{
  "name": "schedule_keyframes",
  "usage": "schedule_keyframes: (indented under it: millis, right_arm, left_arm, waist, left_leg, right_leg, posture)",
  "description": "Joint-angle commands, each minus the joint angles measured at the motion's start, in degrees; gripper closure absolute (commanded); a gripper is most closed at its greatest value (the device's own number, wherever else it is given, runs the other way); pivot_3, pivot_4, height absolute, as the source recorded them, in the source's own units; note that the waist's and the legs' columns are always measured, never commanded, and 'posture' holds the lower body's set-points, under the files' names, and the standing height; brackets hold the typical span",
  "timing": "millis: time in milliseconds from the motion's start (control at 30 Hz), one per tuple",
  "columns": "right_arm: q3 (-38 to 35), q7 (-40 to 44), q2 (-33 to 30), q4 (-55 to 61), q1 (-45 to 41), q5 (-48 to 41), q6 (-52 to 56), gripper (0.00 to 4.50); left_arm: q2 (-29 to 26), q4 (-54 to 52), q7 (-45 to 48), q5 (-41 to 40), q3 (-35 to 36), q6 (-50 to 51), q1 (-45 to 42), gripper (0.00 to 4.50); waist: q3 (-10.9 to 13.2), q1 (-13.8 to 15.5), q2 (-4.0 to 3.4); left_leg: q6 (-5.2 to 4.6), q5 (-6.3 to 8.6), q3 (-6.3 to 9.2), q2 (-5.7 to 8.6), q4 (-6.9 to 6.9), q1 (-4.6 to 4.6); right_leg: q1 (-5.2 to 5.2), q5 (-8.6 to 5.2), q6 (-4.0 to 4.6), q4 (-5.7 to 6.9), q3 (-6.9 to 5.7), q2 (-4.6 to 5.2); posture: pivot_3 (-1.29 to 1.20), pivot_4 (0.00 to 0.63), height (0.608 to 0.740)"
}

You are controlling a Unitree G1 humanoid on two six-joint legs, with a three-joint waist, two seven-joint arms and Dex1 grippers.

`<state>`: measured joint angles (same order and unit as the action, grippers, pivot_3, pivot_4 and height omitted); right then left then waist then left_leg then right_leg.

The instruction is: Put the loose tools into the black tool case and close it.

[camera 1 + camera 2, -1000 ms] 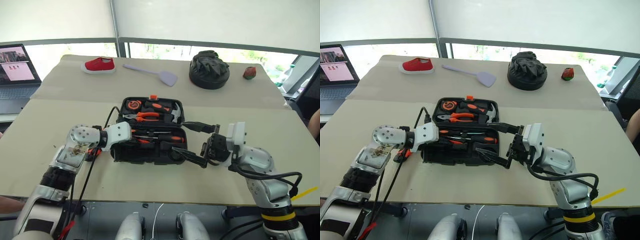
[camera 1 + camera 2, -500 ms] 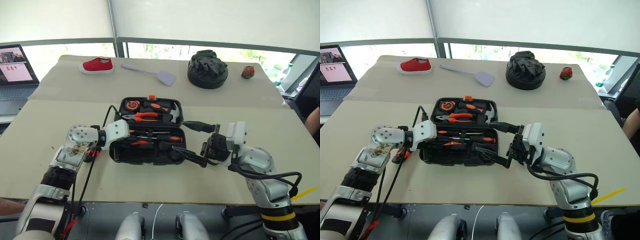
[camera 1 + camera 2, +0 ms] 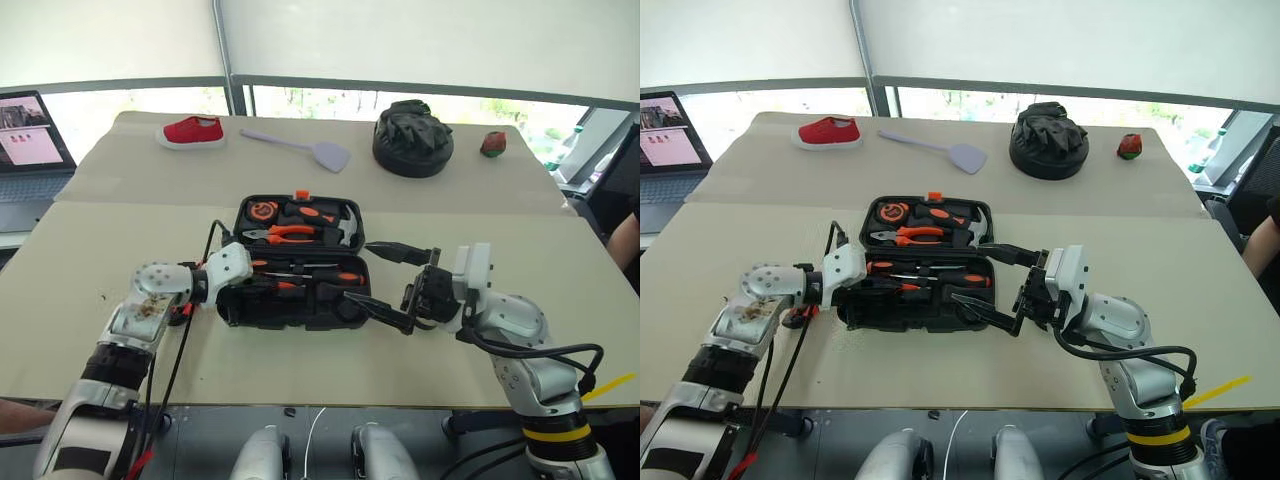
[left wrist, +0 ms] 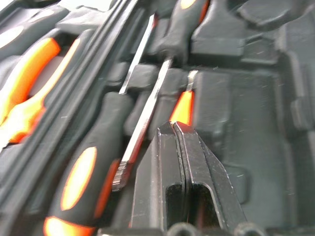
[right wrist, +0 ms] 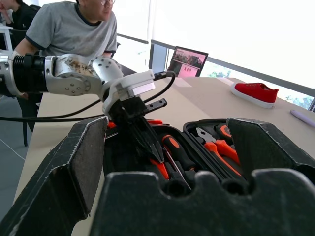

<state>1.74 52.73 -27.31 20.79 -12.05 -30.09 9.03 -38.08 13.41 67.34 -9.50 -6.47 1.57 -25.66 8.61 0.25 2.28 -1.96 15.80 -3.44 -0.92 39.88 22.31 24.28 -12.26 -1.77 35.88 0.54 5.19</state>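
The rectangular black plastic tool case (image 3: 296, 262) lies open mid-counter (image 3: 90, 250), orange-and-black-handled screwdrivers (image 4: 86, 172) in its near half. The left end effector (image 4: 178, 135), fingers pressed together and empty, dips into that half. The right end effector (image 3: 385, 283) hangs spread wide beside the case's right end.
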Motion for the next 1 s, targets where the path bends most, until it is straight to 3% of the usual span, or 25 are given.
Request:
schedule_keyframes:
  millis: [33,133,300,400,500,700,933,1000]
  right_arm:
    - [-1.74,0.84,-0.58,1.02,0.87,-0.73,-1.62,0.00]
    - [-3.27,3.13,-1.73,-0.72,1.75,-1.05,-3.01,0.00]
    - [-3.79,8.56,-3.77,-4.22,2.71,0.13,-8.14,0.00]
    - [-3.42,10.86,-3.67,-5.79,2.74,0.40,-10.90,0.00]
    - [-2.67,12.40,-3.48,-7.38,3.10,1.30,-13.12,0.00]
    - [-2.14,13.32,-2.41,-8.54,2.60,0.25,-12.94,0.00]
    - [-1.27,12.90,-1.04,-8.48,0.27,0.35,-11.99,0.00]
    - [-0.97,12.64,-0.87,-8.08,0.12,0.28,-11.69,0.00]
  left_arm:
    - [-0.79,-6.87,-2.13,-6.61,8.14,0.12,2.50,4.46]
    - [-2.42,-15.19,-6.46,-17.36,20.15,10.61,8.67,3.71]
    - [-4.80,-20.02,-11.11,-21.61,37.71,16.32,26.95,1.95]
    - [-3.90,-18.82,-13.87,-20.83,47.21,16.31,37.45,0.98]
    - [-4.88,-17.22,-16.27,-18.24,52.37,18.16,45.98,0.05]
    - [-7.67,-18.19,-17.91,-18.10,53.71,21.16,48.59,0.05]
    - [-10.50,-30.27,-23.21,-28.19,43.18,40.88,36.51,0.05]
    - [-10.94,-31.30,-27.60,-27.46,38.74,46.29,31.90,0.05]
  waist:
    - [0.00,-0.09,0.00]
    - [0.02,-0.20,0.02]
    - [0.05,-1.41,-0.07]
    - [0.07,-1.17,-0.07]
    - [0.08,-1.02,-0.07]
    - [0.09,0.72,-0.07]
    - [0.07,0.37,-0.06]
    - [0.08,0.21,-0.06]
  left_leg:
    - [0.00,0.00,0.00,0.00,-0.01,0.02]
    - [0.00,0.00,0.05,-0.03,-0.02,0.08]
    - [-0.04,0.04,-0.02,-0.04,-0.20,-0.19]
    - [-0.02,0.04,0.00,-0.08,-0.20,-0.16]
    - [0.00,0.06,-0.02,-0.07,-0.20,-0.19]
    - [0.04,0.06,0.03,-0.04,-0.15,-0.24]
    - [0.09,0.05,0.00,-0.03,-0.17,-0.21]
    - [0.17,0.09,0.00,-0.03,-0.19,-0.21]
  right_leg:
    - [0.02,0.00,0.00,0.00,0.00,0.01]
    - [0.04,0.00,0.00,-0.03,-0.03,0.04]
    - [-0.04,-0.01,0.00,-0.05,0.05,0.12]
    - [-0.01,-0.02,0.02,-0.05,0.00,0.12]
    - [-0.04,-0.03,0.04,-0.10,-0.01,0.15]
    - [-0.01,-0.04,0.05,-0.16,-0.17,0.27]
    - [-0.07,-0.02,0.07,-0.06,-0.13,0.28]
    - [-0.04,-0.01,0.07,0.00,-0.10,0.25]
  posture:
    - [0.00,0.150,0.740]
    - [0.00,0.150,0.740]
    - [0.00,0.150,0.740]
    - [0.00,0.150,0.740]
    - [0.00,0.150,0.740]
    - [0.00,0.150,0.740]
    - [0.00,0.150,0.740]
    - [0.00,0.150,0.740]
